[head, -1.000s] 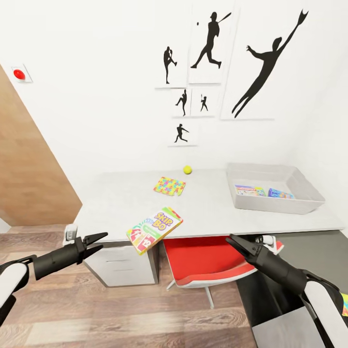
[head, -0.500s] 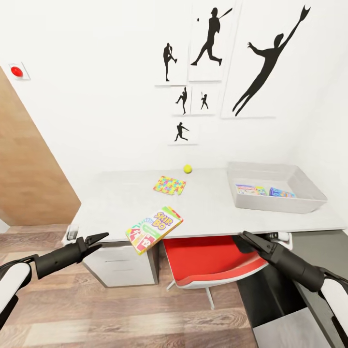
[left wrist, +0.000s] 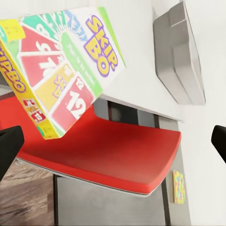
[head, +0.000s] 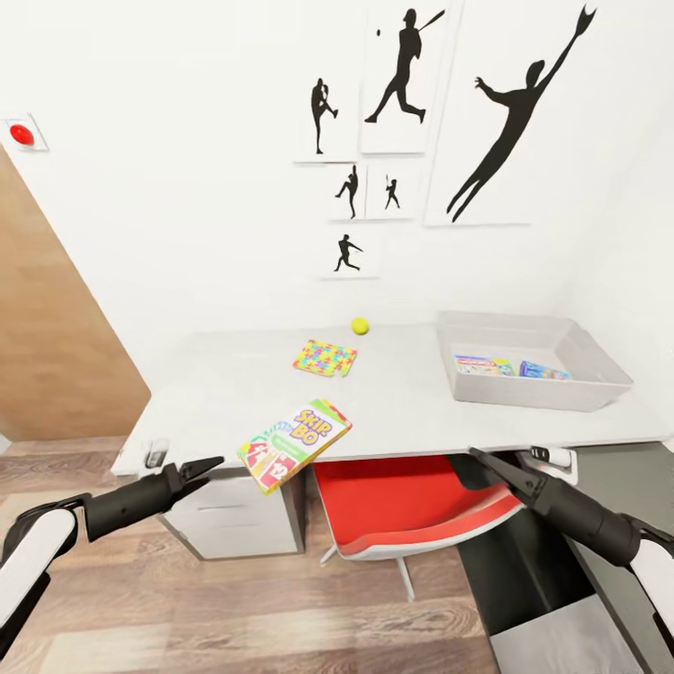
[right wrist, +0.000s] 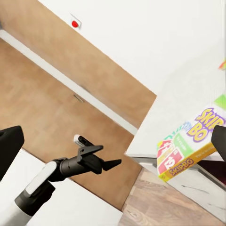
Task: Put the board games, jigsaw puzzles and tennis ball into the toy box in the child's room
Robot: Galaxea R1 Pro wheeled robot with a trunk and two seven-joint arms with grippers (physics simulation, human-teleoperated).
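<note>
— Since the worktop point(head: 412, 412) is in plain sight, how many toys lie loose on it?

— Three: one board game point(head: 295, 442), one jigsaw puzzle point(head: 325, 357) and one tennis ball point(head: 359, 325). The game, a Skip-Bo box, sits at the front edge with one corner hanging over it. The puzzle lies further back, near the middle, and the ball is just behind it, close to the wall.

— And the toy box point(head: 599, 360)?

— It stands at the right end of the worktop, well apart from the loose toys. Two colourful flat things point(head: 510, 368) lie inside (what kind they are I cannot tell).

— The claws?

— Two, both released and empty. The left claw point(head: 208, 466) hangs in front of the worktop's edge, near the overhanging game box but not touching it. The right claw point(head: 486, 464) hangs below the front edge, over the chair.

— What surrounds it all?

— One red chair point(head: 402, 510) is tucked under the worktop, just to the right of the game's loose corner, with one white drawer unit point(head: 245, 520) to its left. Six black silhouette prints point(head: 505, 112) of ball players hang on the white wall. One red button point(head: 21, 136) is mounted beside the wooden door point(head: 47, 365).
</note>
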